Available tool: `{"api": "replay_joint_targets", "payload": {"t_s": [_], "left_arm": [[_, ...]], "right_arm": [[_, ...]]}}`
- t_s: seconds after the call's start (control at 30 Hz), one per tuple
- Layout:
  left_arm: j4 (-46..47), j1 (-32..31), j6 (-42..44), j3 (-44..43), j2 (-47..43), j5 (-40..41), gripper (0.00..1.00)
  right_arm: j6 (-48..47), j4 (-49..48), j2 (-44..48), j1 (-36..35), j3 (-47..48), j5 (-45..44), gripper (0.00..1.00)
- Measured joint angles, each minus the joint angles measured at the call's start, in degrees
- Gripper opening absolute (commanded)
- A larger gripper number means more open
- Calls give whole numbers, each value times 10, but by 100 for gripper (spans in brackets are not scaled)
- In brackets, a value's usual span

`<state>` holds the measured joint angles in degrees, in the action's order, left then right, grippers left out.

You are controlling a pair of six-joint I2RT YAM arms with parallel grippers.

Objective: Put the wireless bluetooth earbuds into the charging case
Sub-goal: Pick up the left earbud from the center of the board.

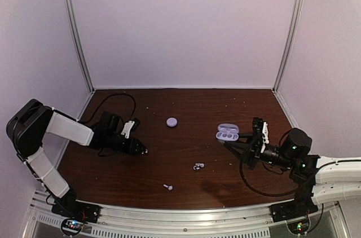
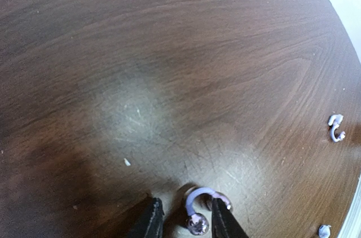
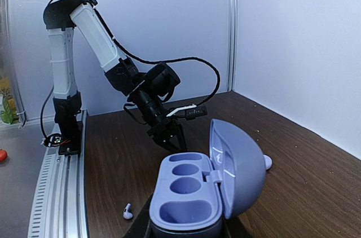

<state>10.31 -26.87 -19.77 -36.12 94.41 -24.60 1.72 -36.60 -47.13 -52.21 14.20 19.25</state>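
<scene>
left of centre in the top view, the left gripper (image 1: 142, 151) stands partly open, with one earbud (image 2: 198, 211) between its fingers (image 2: 223, 222), against one and clear of the other. two more earbuds (image 1: 197, 166) lie lower centre on the table (image 1: 186, 102). right of centre, the right gripper (image 1: 228, 141) is clamped on the open charging case (image 1: 228, 132).

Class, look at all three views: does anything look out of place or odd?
Yes. Two earbuds lie loose on the table, apart from the open charging case, whose pockets are empty. A third earbud lies between the left gripper's jaws.
</scene>
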Motion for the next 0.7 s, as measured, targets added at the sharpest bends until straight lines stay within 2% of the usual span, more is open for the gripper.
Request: {"api": "replay_joint_targets", "payload": {"t_s": [0.47, 0.7], "left_arm": [[36, -38, 4, 20, 3, 19, 31], [65, -58, 6, 42, -4, 35, 22]], "right_arm": [[2, 0, 6, 0, 0, 0, 4], [2, 0, 6, 0, 0, 0, 4]]}}
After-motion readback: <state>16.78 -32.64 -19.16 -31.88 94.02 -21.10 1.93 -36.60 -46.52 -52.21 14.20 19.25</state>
